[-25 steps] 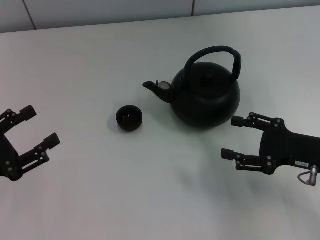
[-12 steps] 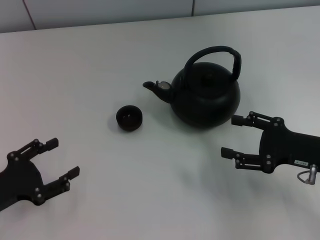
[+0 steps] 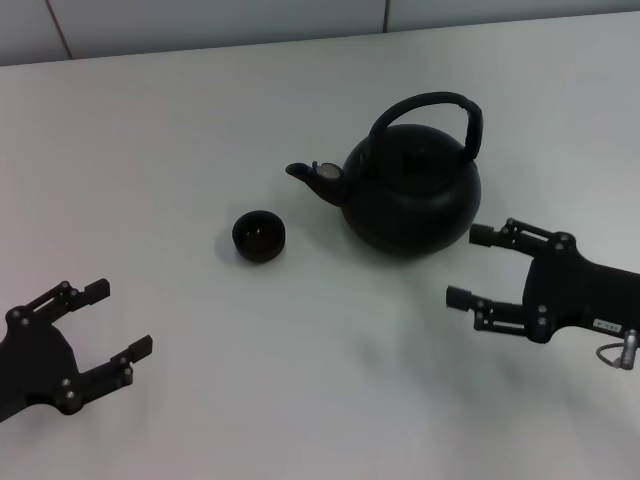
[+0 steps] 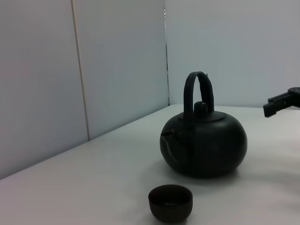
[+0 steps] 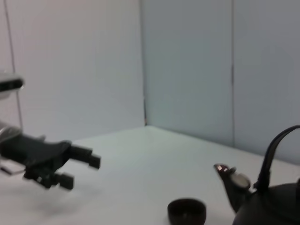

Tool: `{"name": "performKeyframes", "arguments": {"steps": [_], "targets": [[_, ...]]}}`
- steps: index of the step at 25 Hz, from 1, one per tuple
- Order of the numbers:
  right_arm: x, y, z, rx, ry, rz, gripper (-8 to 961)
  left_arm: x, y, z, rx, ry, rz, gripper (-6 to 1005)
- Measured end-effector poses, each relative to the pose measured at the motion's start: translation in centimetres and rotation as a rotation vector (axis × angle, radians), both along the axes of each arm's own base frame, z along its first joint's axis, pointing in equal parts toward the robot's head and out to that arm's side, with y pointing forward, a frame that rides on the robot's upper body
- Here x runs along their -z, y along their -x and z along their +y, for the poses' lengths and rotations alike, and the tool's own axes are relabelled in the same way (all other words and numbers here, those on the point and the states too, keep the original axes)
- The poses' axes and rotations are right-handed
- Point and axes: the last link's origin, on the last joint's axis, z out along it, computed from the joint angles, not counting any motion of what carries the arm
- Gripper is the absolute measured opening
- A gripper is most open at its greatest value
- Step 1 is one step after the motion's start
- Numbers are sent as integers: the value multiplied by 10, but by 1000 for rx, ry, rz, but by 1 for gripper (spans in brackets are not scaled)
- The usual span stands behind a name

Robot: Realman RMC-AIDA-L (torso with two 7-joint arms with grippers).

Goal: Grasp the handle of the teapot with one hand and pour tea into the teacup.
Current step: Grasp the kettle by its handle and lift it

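The matte-black teapot point(image 3: 410, 200) stands upright on the white table, its spout pointing at the small black teacup point(image 3: 258, 235) to its left. Its arched handle point(image 3: 430, 100) rises over the lid with nothing touching it. My right gripper point(image 3: 468, 266) hovers open just right of and nearer than the pot's body, fingers pointing toward it. At the near left, well away from the cup, my left gripper point(image 3: 120, 318) is also open. The left wrist view shows the teapot point(image 4: 206, 143), the handle point(image 4: 197, 82) and the teacup point(image 4: 170, 202). The right wrist view shows the teacup point(image 5: 186, 211), the spout side of the teapot point(image 5: 272, 208) and the left gripper point(image 5: 80, 171).
The white table point(image 3: 300, 400) carries nothing besides the pot and the cup. Pale wall panels point(image 3: 200, 20) run along its far edge.
My left gripper has dropped from the left edge toward the near side of the table and a little rightward. My right gripper has shifted slightly right. Teapot and cup have not moved.
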Motion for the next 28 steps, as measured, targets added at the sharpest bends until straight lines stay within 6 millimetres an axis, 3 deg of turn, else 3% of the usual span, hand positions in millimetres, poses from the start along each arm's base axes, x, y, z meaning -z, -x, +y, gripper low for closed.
{"name": "performKeyframes", "arguments": {"steps": [2, 7, 12, 19, 28], "targets": [[0, -1, -2, 12, -23, 23, 814, -1, 0, 0, -4, 0, -2, 791], [8, -4, -17, 135, -304, 212, 814, -2, 0, 1, -16, 5, -11, 791], [39, 2, -22, 357, -637, 220, 814, -4, -1, 2, -8, 6, -11, 791], [54, 8, -11, 443, -687, 166, 814, -5, -1, 4, -2, 6, -8, 791], [54, 12, 1, 420, -673, 150, 814, -7, -1, 5, -4, -3, -12, 790]]}}
